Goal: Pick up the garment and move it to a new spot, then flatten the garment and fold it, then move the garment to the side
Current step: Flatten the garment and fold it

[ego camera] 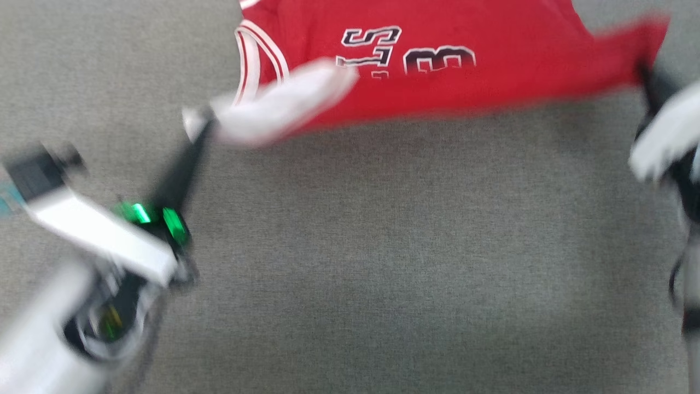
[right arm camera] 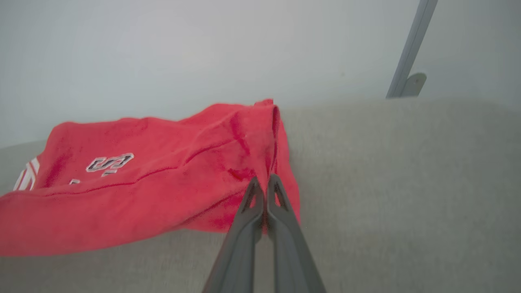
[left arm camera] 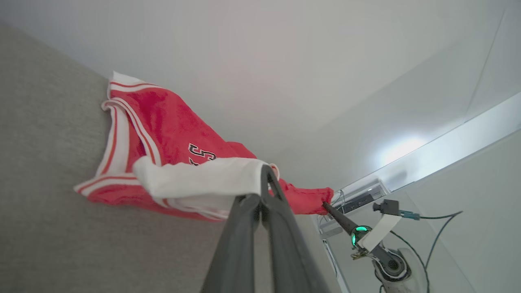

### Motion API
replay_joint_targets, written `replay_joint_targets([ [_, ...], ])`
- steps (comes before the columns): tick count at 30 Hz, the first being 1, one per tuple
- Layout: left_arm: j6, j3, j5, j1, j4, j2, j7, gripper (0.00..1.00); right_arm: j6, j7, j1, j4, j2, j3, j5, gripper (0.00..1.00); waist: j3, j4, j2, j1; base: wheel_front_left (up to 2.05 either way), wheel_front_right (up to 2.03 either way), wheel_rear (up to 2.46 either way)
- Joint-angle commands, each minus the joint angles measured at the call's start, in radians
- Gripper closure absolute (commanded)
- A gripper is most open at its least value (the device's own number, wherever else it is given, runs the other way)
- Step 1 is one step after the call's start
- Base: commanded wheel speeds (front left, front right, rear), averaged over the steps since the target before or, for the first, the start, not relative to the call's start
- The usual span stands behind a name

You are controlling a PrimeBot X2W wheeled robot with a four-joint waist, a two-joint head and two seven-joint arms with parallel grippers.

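Observation:
The garment (ego camera: 492,33) is a bright red shirt with black-and-white lettering. It hangs stretched between both grippers above the grey surface, its far part resting on it. My left gripper (ego camera: 203,125) is shut on the white sleeve end (ego camera: 273,106). The left wrist view shows that gripper (left arm camera: 262,179) pinching the white cloth of the garment (left arm camera: 163,122). My right gripper (ego camera: 646,74) is shut on a red corner at the far right. In the right wrist view it (right arm camera: 266,183) clamps a bunched red fold of the garment (right arm camera: 163,183). The head view is motion-blurred.
A grey textured surface (ego camera: 383,246) spreads under the shirt. A pale wall (right arm camera: 203,49) rises behind it, with a grey metal post and bracket (right arm camera: 411,53) to one side. A table edge with cables (left arm camera: 441,228) shows beyond the right arm in the left wrist view.

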Motion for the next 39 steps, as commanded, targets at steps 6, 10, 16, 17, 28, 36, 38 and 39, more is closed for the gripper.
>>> replay_joint_targets([
  [6,0.002,0.022,0.002,0.306,-0.143,0.001,-0.028,1.0,0.0,0.115,0.412,-0.263,0.002,-0.042,0.117,1.0,-0.041,0.02,0.0,0.0,0.0,0.0,0.0],
  [10,0.002,0.034,0.035,0.434,-0.193,0.033,-0.033,1.0,0.0,0.182,0.606,-0.408,0.039,-0.086,0.15,1.0,-0.056,0.032,0.0,0.0,0.0,0.0,0.0],
  [16,0.002,0.026,0.046,0.554,-0.302,0.1,-0.031,1.0,0.0,0.259,0.815,-0.595,0.089,-0.136,0.175,1.0,-0.055,0.042,0.0,0.0,0.0,0.0,0.0],
  [17,0.002,0.026,0.053,0.557,-0.313,0.109,-0.027,1.0,0.0,0.262,0.829,-0.618,0.097,-0.147,0.178,1.0,-0.053,0.042,0.0,0.0,0.0,0.0,0.0],
  [28,0.002,0.034,0.03,0.306,-0.268,0.083,0.117,1.0,0.0,0.266,0.662,-0.587,0.109,-0.154,0.149,1.0,-0.019,0.015,0.0,0.0,0.0,0.0,0.0],
  [36,0.002,0.152,-0.036,0.101,-0.132,0.019,0.257,1.0,0.0,0.227,0.505,-0.494,0.107,-0.155,0.11,1.0,0.032,-0.007,0.0,0.0,0.0,0.0,0.0],
  [38,0.002,0.162,-0.022,0.083,-0.096,0.003,0.291,1.0,0.0,0.214,0.479,-0.463,0.109,-0.149,0.108,1.0,0.045,-0.013,0.0,0.0,0.0,0.0,0.0],
  [39,0.002,0.169,-0.023,0.074,-0.077,-0.007,0.303,1.0,0.0,0.208,0.467,-0.449,0.112,-0.145,0.107,1.0,0.051,-0.017,0.0,0.0,0.0,0.0,0.0],
])
